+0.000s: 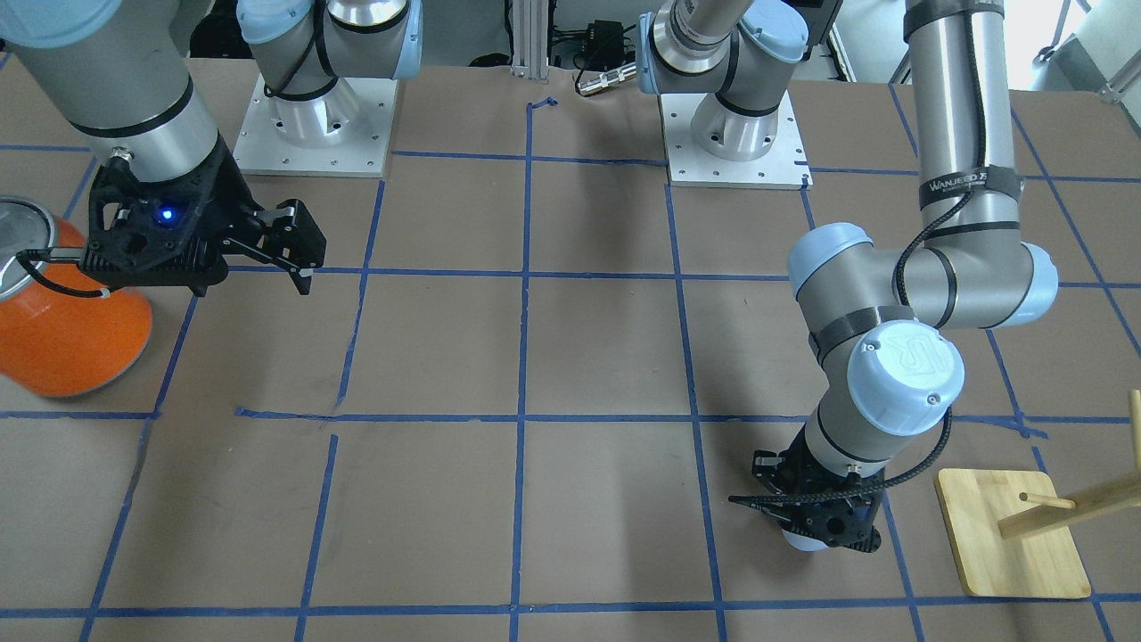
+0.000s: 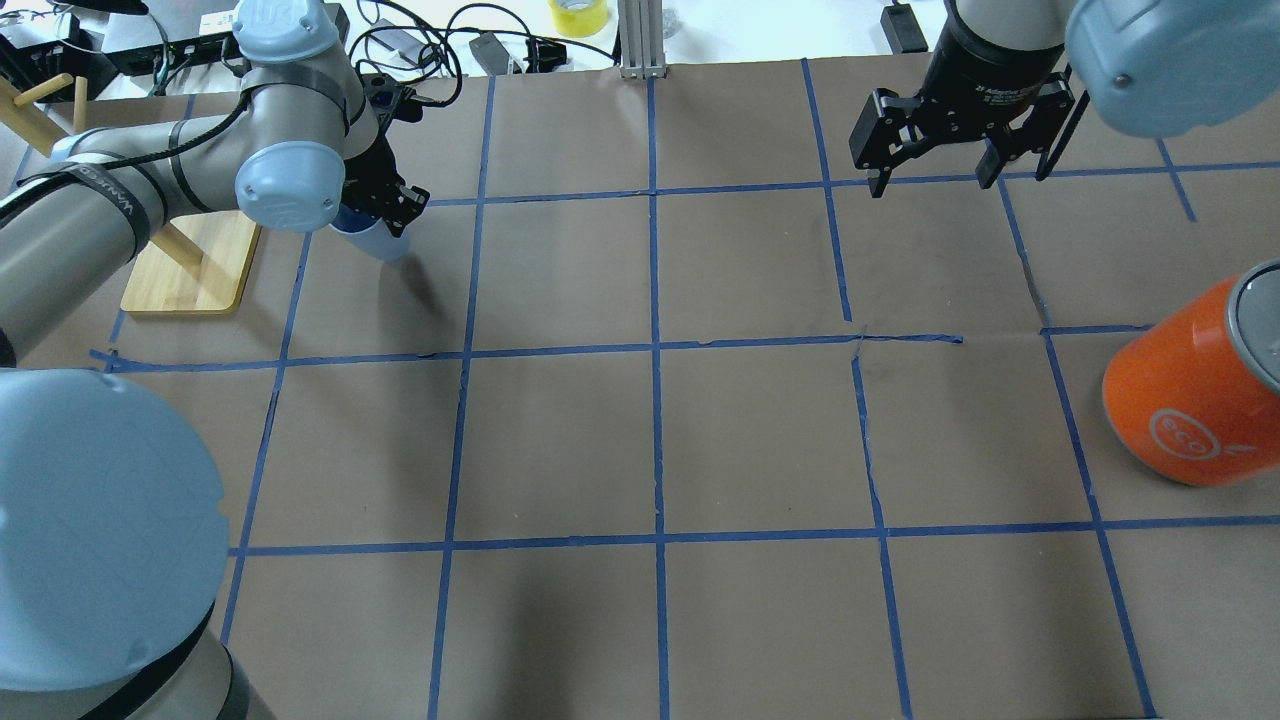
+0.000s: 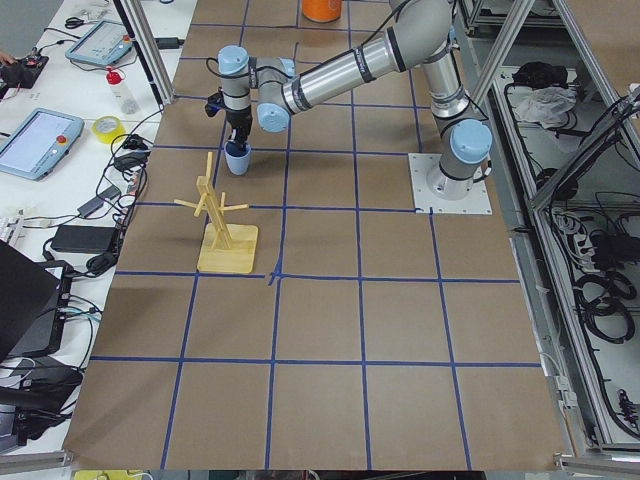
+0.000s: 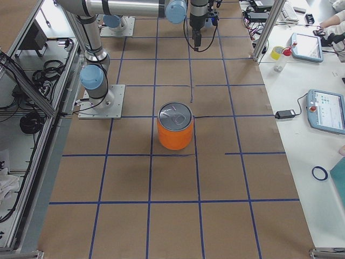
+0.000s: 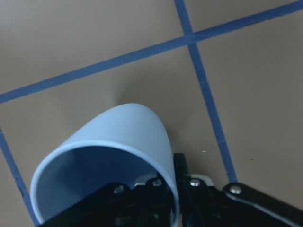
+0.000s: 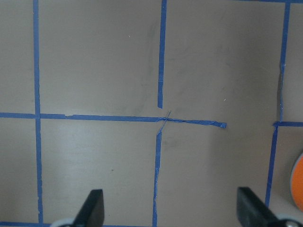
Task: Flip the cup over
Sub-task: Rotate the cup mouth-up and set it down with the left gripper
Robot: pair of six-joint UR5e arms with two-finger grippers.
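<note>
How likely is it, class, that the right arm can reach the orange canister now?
Probably yes: the right gripper is open and empty, and nothing stands on the table between it and the orange canister.

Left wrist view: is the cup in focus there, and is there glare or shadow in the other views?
Left wrist view: the cup is fairly sharp, with a faint soft shadow on the paper beside it. Overhead view: the area beyond the table is bright but still clear. Front-facing view: the silver top of the orange canister reflects bright light.
</note>
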